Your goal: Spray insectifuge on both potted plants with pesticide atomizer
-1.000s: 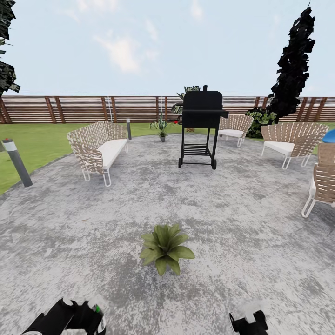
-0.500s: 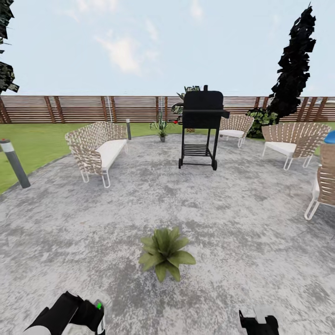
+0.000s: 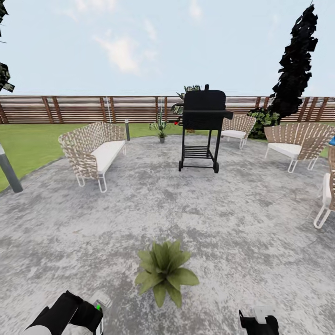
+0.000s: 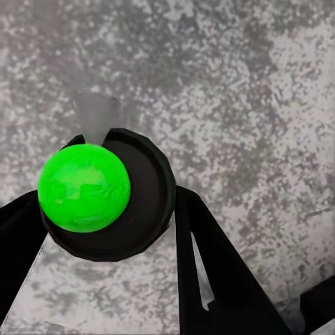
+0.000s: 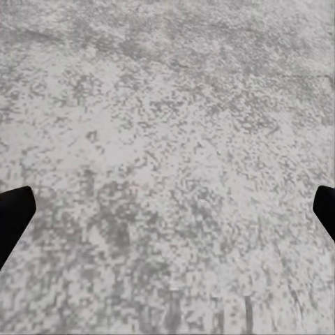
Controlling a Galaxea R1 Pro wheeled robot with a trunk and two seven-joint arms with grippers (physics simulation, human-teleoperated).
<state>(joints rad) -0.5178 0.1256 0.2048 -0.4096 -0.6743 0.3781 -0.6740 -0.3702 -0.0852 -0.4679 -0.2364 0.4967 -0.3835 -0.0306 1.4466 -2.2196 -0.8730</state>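
Observation:
One potted plant [image 3: 165, 272], a low rosette of pointed green leaves, stands on the grey patio just ahead of me, between my two arms. The second potted plant [image 3: 161, 126] sits far off at the patio's back edge, left of the black grill. My left gripper [image 3: 88, 316] [image 4: 105, 202] is shut on the pesticide atomizer [image 4: 139, 188], a dark round body with a bright green ball on top and a pale nozzle, held above bare stone. My right gripper [image 3: 255, 321] [image 5: 167, 209] is open over the paving, its fingertips at the picture's two sides.
A black grill [image 3: 201, 128] stands mid-patio behind the near plant. There is a wicker sofa [image 3: 90, 153] to the left, and wicker chairs [image 3: 293, 144] stand to the right and back. A grey post [image 3: 8, 170] rises at the left lawn edge. A wooden fence [image 3: 93, 109] closes the back.
The whole view has shifted as I roll forward: the near plant now sits lower and larger, the sofa and post slide left. Both grippers keep their pose.

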